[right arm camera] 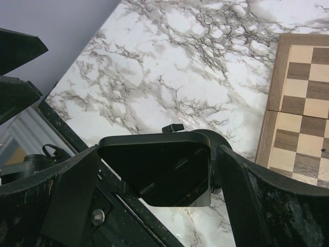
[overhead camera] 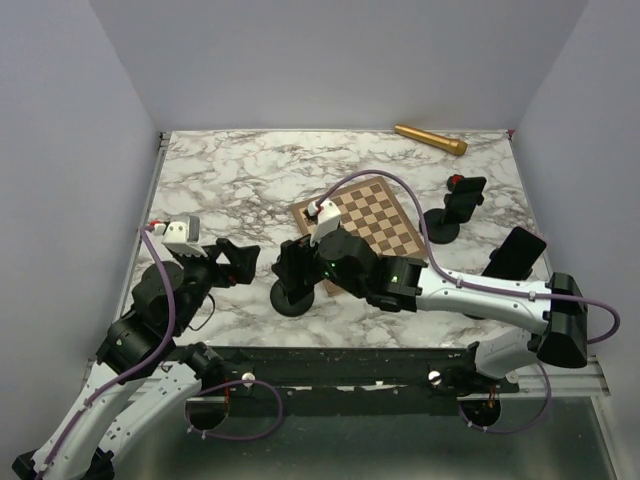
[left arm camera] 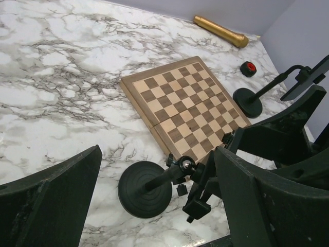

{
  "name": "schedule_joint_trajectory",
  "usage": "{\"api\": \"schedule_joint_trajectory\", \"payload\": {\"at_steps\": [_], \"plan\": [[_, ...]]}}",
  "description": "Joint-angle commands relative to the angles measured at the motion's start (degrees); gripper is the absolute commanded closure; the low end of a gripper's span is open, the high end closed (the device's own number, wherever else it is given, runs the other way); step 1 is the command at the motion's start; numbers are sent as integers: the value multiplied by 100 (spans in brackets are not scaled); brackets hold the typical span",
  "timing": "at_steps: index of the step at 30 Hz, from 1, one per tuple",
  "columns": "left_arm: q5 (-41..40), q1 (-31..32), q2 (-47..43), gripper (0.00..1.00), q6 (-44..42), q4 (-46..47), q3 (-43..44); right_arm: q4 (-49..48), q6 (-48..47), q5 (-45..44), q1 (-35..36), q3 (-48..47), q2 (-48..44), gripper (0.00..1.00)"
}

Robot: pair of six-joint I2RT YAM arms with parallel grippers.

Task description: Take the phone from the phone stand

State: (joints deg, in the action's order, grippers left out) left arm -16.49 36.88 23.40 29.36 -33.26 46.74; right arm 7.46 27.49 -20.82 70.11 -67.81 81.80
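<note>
The phone (right arm camera: 159, 167), a black slab, sits tilted on the phone stand, whose round black base (overhead camera: 290, 300) rests on the marble near the table's front edge. My right gripper (right arm camera: 158, 154) reaches in from the right and stands open astride the phone, one finger on each side. In the top view this gripper (overhead camera: 297, 262) covers the phone. My left gripper (overhead camera: 238, 262) hovers just left of the stand, open and empty. In the left wrist view the stand's base (left arm camera: 145, 189), stem and ball joint (left arm camera: 186, 164) lie between my left fingers (left arm camera: 51, 200); the phone itself is hidden there.
A wooden chessboard (overhead camera: 362, 228) lies right behind the stand. A second black stand (overhead camera: 442, 226) is at the right with a small red-topped thing (left arm camera: 248, 68) near it. A dark phone-like slab (overhead camera: 517, 252) leans farther right. A gold microphone (overhead camera: 430, 139) lies at the back edge.
</note>
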Motion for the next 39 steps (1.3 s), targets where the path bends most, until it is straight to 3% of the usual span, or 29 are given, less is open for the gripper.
{"api": "schedule_joint_trajectory", "payload": {"at_steps": [1, 7, 19, 22, 26, 34, 39], "plan": [[-141, 13, -46, 1, 204, -191, -52, 297, 25, -700, 201, -350, 308, 0], [-152, 18, -24, 1, 293, -381, -66, 543, -6, -1363, 466, -470, 460, 0], [251, 15, -192, 1, 341, -151, -226, 842, -122, -1347, 493, -698, 751, 4], [416, 17, -305, 1, 289, -149, -283, 985, -85, -1424, 491, -769, 800, 10], [446, 15, -509, 1, 323, -235, -408, 929, -44, -1347, 494, -700, 735, 28], [895, 15, -386, 3, 420, -385, -714, 853, -140, -1416, 495, -558, 605, 78], [1472, 12, -413, 11, 379, -102, -1003, 970, -197, -1167, 406, -654, 532, 98]]}}
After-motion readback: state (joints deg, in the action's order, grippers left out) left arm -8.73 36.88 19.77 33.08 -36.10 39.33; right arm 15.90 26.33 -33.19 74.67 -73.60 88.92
